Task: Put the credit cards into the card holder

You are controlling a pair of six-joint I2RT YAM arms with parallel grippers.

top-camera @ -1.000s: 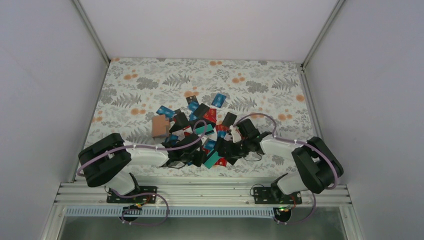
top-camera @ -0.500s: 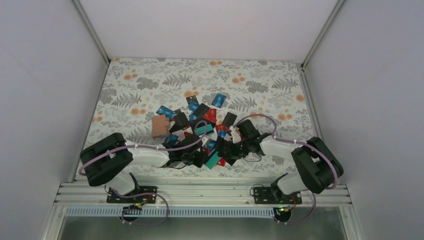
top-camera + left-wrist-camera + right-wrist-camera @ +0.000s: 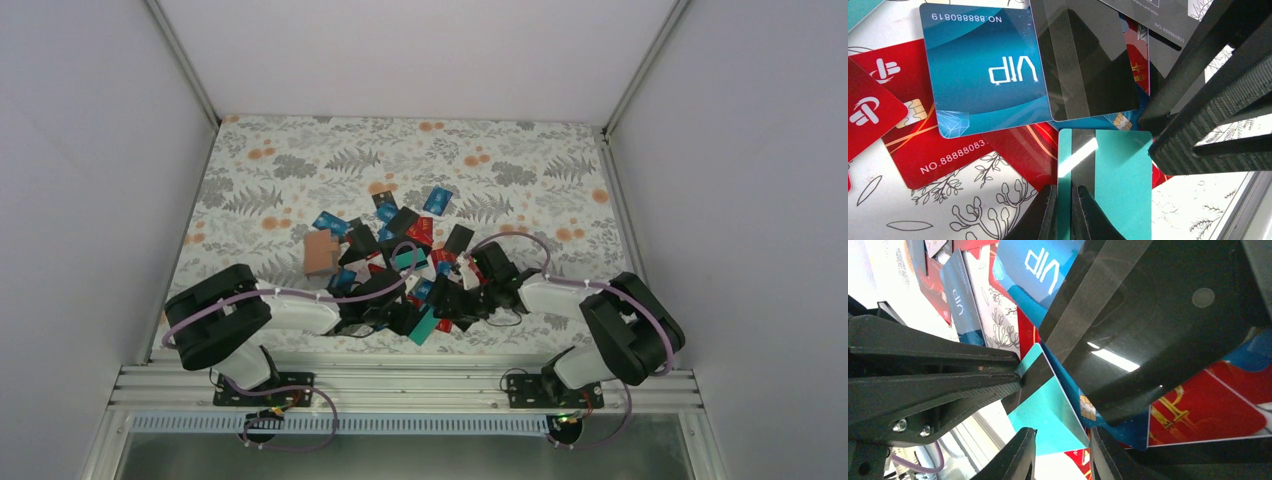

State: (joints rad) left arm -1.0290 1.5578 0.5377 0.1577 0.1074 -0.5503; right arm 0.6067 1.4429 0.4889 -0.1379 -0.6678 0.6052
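Many credit cards (image 3: 400, 240) in blue, red, black and teal lie heaped at the table's middle. The tan card holder (image 3: 320, 254) lies flat at the heap's left edge, away from both grippers. My left gripper (image 3: 1064, 212) is shut on the edge of a teal card (image 3: 1113, 185) with a dark stripe, held over red and blue cards. In the top view it (image 3: 408, 320) sits at the heap's near edge. My right gripper (image 3: 1060, 455) is open, one finger on each side of the teal card's (image 3: 1048, 415) free end. Its ribbed fingers (image 3: 1218, 115) show in the left wrist view.
A glossy black card (image 3: 1158, 325) lies tilted over blue VIP and red cards just beyond the right gripper. The table's near edge and metal rail (image 3: 400, 380) are close behind both grippers. Patterned cloth (image 3: 300, 160) stretches to the far wall.
The right gripper has moved a little toward the near edge. The teal card has shifted slightly toward the near edge in the left gripper's hold.
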